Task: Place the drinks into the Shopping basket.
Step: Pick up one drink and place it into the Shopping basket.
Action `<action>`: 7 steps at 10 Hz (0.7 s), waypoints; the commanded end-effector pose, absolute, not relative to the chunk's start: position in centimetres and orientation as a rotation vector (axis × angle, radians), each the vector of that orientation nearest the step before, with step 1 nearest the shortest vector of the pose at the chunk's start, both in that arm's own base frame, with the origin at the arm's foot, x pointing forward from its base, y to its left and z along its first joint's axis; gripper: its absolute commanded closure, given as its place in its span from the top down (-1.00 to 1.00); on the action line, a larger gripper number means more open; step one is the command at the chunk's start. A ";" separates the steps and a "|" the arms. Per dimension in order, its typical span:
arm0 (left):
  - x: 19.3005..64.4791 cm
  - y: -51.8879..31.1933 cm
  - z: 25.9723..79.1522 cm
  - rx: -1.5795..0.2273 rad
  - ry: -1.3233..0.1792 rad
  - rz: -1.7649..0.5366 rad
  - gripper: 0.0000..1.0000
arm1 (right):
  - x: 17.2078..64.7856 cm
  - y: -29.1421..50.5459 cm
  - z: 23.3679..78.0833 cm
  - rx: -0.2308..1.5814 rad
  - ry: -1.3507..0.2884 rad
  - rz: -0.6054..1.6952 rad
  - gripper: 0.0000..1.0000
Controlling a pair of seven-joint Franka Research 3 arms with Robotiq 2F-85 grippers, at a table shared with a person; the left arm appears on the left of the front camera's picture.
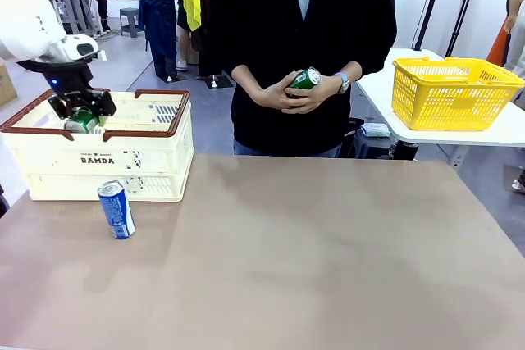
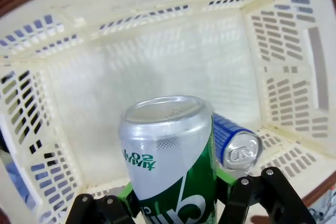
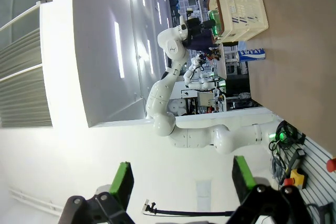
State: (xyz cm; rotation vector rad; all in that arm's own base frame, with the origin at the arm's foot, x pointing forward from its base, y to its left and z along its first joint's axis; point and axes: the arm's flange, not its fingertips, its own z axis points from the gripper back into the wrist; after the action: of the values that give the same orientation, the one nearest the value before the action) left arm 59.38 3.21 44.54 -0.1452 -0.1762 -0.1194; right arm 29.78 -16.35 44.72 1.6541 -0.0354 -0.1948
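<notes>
We see our left gripper [image 1: 81, 112] clamped on a green can [image 2: 168, 156], holding it at the mouth of the basket [image 1: 123, 161]. A blue can [image 2: 239, 148] lies on the basket floor. A second blue can [image 1: 116, 210] stands on the table [image 1: 328, 268] just in front of the basket. The person's hands [image 1: 287, 94] hold another green can [image 1: 305, 79]. Our right gripper [image 3: 182, 179] stands wide apart, holding nothing.
</notes>
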 end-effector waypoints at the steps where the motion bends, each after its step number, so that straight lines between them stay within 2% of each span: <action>1: 60.5 3.7 45.0 -0.176 -0.167 -0.102 -1.00 | 29.8 -16.4 45.4 1.665 -0.020 -0.211 1.00; 7: 62.2 3.6 39.5 -0.107 -0.117 -0.027 -1.00 | 29.8 -16.4 45.4 1.665 -0.020 -0.211 1.00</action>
State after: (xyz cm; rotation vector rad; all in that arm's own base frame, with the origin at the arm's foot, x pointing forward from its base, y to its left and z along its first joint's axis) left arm 61.48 3.82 38.78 -0.1357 -0.1046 -0.0470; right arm 29.78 -16.35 44.72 1.6541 -0.0352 -0.1950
